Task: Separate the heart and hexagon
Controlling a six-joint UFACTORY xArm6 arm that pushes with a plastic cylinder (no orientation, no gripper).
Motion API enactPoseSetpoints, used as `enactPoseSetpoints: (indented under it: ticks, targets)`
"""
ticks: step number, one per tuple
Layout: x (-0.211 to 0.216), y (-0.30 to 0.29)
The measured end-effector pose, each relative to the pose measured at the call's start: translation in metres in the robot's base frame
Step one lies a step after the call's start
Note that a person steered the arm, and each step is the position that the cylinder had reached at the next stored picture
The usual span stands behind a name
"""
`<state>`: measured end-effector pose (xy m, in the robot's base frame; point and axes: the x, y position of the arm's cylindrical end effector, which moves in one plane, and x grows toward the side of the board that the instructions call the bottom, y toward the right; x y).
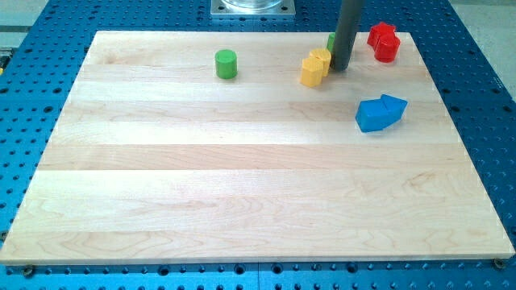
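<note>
Two yellow blocks sit touching each other near the view's top, right of centre: one (322, 58) higher and one (310, 73) lower and to the left. I cannot tell which of them is the heart and which the hexagon. My dark rod comes down from the view's top, and my tip (339, 68) rests on the board just right of the upper yellow block, very close to it or touching it.
A green cylinder (226, 64) stands alone to the left. A green block (331, 40) is mostly hidden behind the rod. Two red blocks (384, 42) sit together at the top right. Two blue blocks (380, 113) touch below them. The wooden board (242, 177) lies on a blue perforated table.
</note>
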<state>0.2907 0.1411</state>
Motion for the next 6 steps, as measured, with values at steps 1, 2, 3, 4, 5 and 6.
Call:
enactPoseSetpoints:
  ticks: [1, 2, 3, 4, 5, 6]
  targets:
    - [0.008, -0.024]
    - [0.006, -0.038]
    - [0.003, -0.038]
    - [-0.002, -0.037]
    - [-0.033, -0.038]
    - [-0.073, -0.040]
